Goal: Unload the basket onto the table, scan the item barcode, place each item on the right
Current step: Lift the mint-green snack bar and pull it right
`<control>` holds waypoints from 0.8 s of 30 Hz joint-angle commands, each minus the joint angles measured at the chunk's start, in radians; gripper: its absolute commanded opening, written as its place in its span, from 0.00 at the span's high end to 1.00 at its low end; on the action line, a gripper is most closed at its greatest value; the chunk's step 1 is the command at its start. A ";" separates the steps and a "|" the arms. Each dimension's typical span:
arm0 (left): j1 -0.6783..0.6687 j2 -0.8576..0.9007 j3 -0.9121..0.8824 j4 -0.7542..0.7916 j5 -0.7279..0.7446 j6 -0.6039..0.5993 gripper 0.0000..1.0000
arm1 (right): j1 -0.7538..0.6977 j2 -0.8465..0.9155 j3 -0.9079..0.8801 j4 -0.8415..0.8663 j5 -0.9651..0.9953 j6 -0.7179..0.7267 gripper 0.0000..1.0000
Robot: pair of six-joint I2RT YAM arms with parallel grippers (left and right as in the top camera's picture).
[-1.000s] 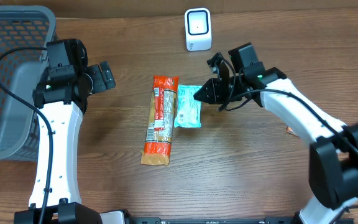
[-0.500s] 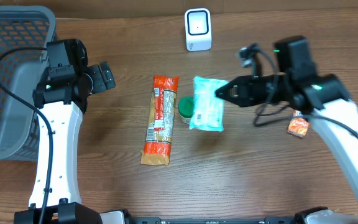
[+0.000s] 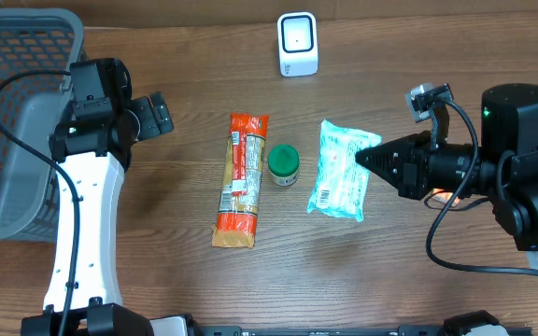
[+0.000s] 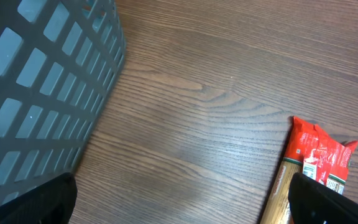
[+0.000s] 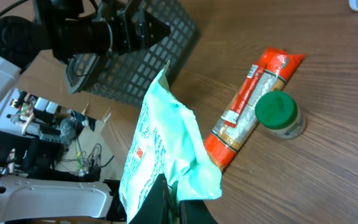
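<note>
Above the right half of the wooden worktop (image 3: 409, 280), the right end effector (image 3: 365, 160) is clamped tight on one long edge of a pale teal packet (image 3: 341, 177), holding it clear of the surface. Seen from overhead, the packet's long axis runs from the far side of the worktop to the near side, leaning a little off square, with its printed face upward and the gripped edge turned toward the right arm. In the right wrist view the packet rises away from the fingers, its free end pointing toward the grey mesh basket (image 3: 7, 112). A green-lidded jar (image 3: 282, 164) stands just beside the packet, between it and a long orange packet (image 3: 242, 179) that lies with the same near-to-far axis. A white scanner (image 3: 298, 44) stands at the far edge, well apart. Near the basket, the left end effector (image 3: 160, 114) hangs with its jaws spread wide, holding nothing.
</note>
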 commanded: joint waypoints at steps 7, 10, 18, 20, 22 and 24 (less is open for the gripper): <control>0.003 0.010 0.010 0.004 -0.005 0.019 0.00 | 0.001 -0.007 0.002 -0.024 0.005 -0.009 0.96; 0.003 0.010 0.010 0.004 -0.005 0.019 0.00 | 0.001 -0.007 0.002 -0.026 0.006 -0.009 0.96; 0.003 0.010 0.010 0.004 -0.005 0.019 0.00 | 0.001 -0.006 0.002 -0.027 0.008 -0.009 0.96; 0.003 0.010 0.010 0.004 -0.005 0.019 0.00 | 0.001 -0.006 0.002 -0.030 0.008 -0.008 0.96; 0.003 0.010 0.010 0.004 -0.005 0.019 0.00 | 0.001 -0.006 0.002 -0.035 0.007 -0.008 0.96; 0.003 0.010 0.010 0.004 -0.005 0.019 0.00 | 0.001 -0.007 0.002 -0.053 0.007 -0.002 0.96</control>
